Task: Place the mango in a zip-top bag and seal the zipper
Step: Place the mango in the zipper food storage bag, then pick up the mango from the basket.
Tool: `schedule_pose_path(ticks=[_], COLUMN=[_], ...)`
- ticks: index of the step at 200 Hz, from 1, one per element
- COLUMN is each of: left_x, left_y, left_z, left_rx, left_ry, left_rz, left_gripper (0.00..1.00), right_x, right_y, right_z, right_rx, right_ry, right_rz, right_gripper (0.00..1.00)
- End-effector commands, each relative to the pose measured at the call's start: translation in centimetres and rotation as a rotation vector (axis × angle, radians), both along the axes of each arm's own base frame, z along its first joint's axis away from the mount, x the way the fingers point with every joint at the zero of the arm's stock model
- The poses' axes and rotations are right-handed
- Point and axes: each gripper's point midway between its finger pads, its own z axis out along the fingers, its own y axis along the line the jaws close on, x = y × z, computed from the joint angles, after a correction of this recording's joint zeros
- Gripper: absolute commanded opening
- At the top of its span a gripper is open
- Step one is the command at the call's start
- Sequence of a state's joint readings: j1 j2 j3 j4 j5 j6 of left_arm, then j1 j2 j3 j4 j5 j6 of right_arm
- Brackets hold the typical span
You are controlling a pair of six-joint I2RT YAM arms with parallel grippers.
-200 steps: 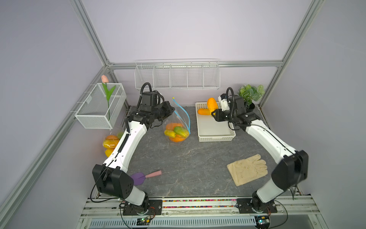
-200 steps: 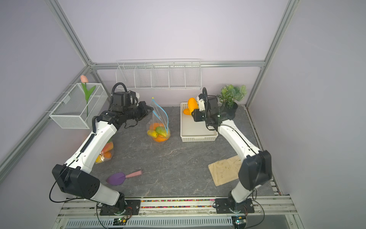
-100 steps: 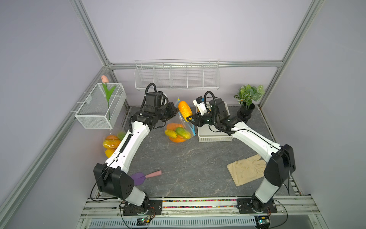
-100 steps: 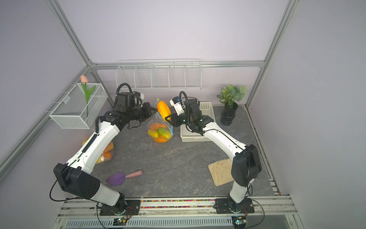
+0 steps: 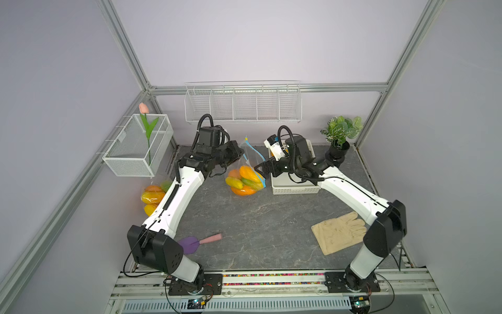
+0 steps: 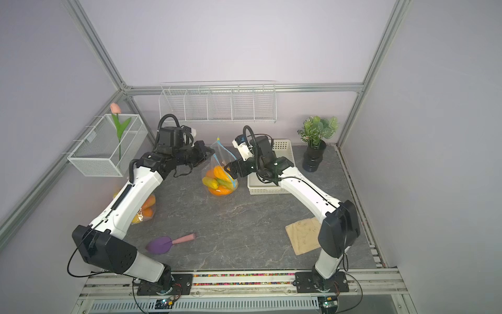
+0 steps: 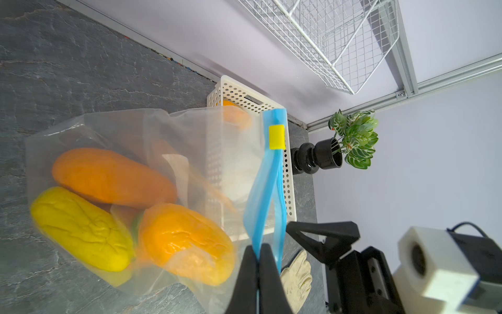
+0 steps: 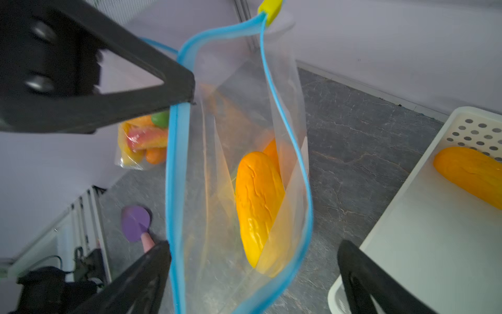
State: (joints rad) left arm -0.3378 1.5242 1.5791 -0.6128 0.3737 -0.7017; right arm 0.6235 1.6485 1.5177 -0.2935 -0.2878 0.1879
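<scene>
The left gripper [image 7: 257, 254] is pinched tight on the blue zipper [image 7: 264, 195] of the bag [image 7: 152, 130] and holds that edge up. Its two fingers [image 7: 270, 274] press together with the blue strip between them.

The right gripper [image 8: 254, 244] is spread wide and has nothing in it. Its fingers [image 8: 146, 274] sit one on each side of the bag's open mouth. Right under them, inside the bag, lies the mango [image 8: 258, 206]. It is orange and yellow and rests on other fruit. The bottom of the bag rests on the table [image 5: 258, 217].

The zipper is not closed, and its two blue sides bow apart. A yellow slider [image 8: 270, 8] sits at the end of the zipper nearer the left fingers.

Just beside the right gripper is a white tray [image 8: 434, 244] with one other mango [image 8: 470, 174] in it. A white sticker [image 5: 276, 148] on the camera behind the right fingers has dark marks, too small to read.

Farther out, a second bag [image 5: 153, 194] of fruit lies by the left arm. A purple scoop [image 5: 190, 242] and a glove [image 5: 339, 235] lie well away from both grippers.
</scene>
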Motion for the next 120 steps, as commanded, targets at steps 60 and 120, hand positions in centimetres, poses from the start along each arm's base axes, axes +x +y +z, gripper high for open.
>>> schedule_pose_path(ticks=[60, 120], left_x=[-0.3, -0.6], left_y=[2.2, 2.3], left_z=[1.2, 1.7], left_rx=[0.008, 0.002], left_ry=[-0.031, -0.044], left_rz=[0.02, 0.012], left_gripper=[0.0, 0.0], right_x=[10.7, 20.8], right_y=[-13.5, -14.7], right_z=[-10.6, -17.6], right_rx=[0.054, 0.373], right_ry=[0.297, 0.484], right_rz=[-0.67, -0.918], right_gripper=[0.94, 0.94])
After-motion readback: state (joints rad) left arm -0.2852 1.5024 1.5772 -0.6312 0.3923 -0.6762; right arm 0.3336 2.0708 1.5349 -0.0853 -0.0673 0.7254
